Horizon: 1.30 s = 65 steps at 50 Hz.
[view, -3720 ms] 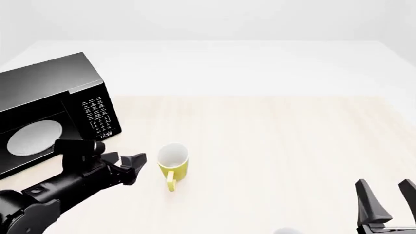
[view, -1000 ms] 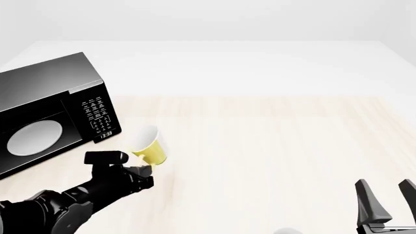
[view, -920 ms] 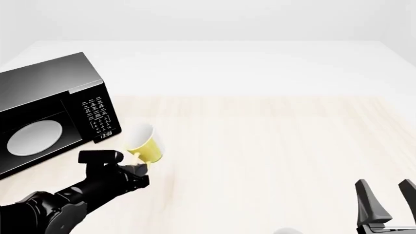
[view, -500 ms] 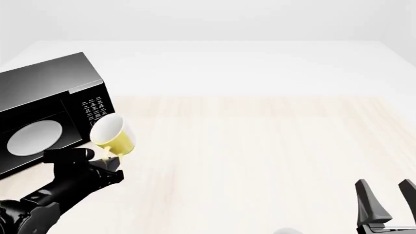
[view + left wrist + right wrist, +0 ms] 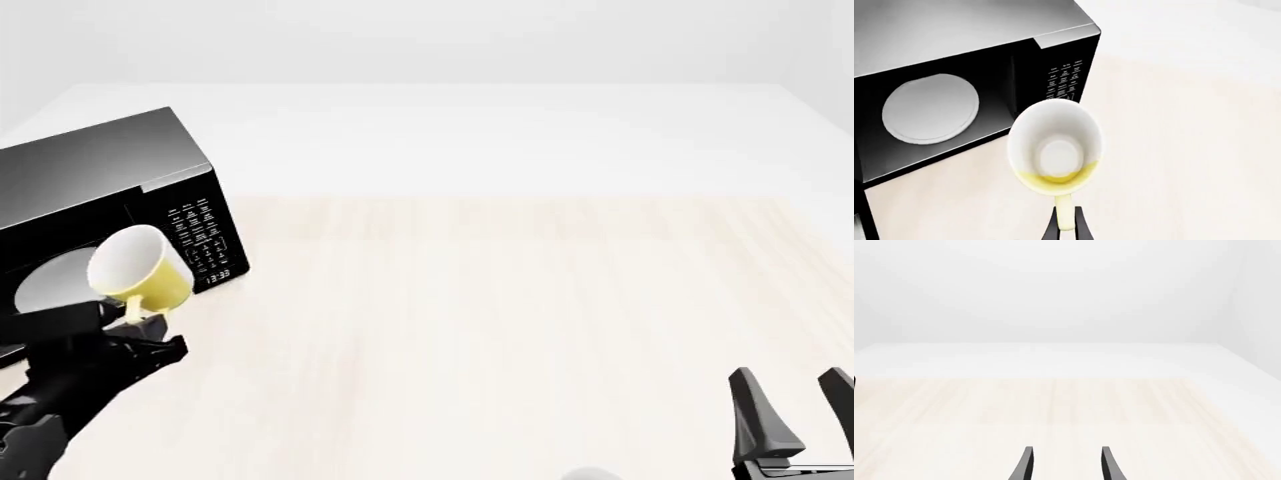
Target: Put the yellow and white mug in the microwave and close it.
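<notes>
**Mug held up in front of the microwave**

The left gripper (image 5: 144, 328) reaches up from the low left corner. Its fingers are pinched on the handle of the yellow and white mug (image 5: 136, 268). The mug is in the air, tipped, right in front of the open microwave (image 5: 120, 190). The left wrist view shows the white inside of the mug and the round plate (image 5: 931, 108) in the microwave. The right gripper (image 5: 797, 432) waits low on the right, fingers apart, above the table (image 5: 534, 300).
</notes>
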### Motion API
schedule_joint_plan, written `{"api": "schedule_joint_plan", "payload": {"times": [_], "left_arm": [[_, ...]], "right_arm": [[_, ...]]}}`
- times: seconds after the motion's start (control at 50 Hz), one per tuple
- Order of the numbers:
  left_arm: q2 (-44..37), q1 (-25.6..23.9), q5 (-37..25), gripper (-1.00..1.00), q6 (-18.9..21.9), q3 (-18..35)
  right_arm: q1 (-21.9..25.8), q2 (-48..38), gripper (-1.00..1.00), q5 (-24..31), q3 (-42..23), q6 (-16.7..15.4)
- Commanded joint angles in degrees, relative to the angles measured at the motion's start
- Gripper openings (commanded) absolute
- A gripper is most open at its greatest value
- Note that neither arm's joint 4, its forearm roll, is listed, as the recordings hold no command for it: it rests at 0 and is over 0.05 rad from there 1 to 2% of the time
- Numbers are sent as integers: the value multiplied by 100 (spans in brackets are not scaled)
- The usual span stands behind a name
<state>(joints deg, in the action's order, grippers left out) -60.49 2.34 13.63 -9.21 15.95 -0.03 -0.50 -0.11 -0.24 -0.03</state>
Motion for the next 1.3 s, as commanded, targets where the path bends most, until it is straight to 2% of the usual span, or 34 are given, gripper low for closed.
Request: {"api": "schedule_joint_plan", "payload": {"times": [0.02, 0.42, 0.6, 1.02, 1.3], "left_arm": [[-47, 606, 109, -100, 150, -23], [-678, 1568, 518, -100, 433, 90], [-1170, 1821, 720, -100, 362, 237], [-2190, 1956, 866, -100, 315, 855], [-2724, 2043, 1020, -100, 280, 1055]], "right_arm": [[2, 0, 100, 0, 0, 0], [1, 0, 100, 0, 0, -1], [0, 0, 100, 0, 0, 2], [1, 1, 100, 0, 0, 0], [1, -1, 100, 0, 0, -1]]}}
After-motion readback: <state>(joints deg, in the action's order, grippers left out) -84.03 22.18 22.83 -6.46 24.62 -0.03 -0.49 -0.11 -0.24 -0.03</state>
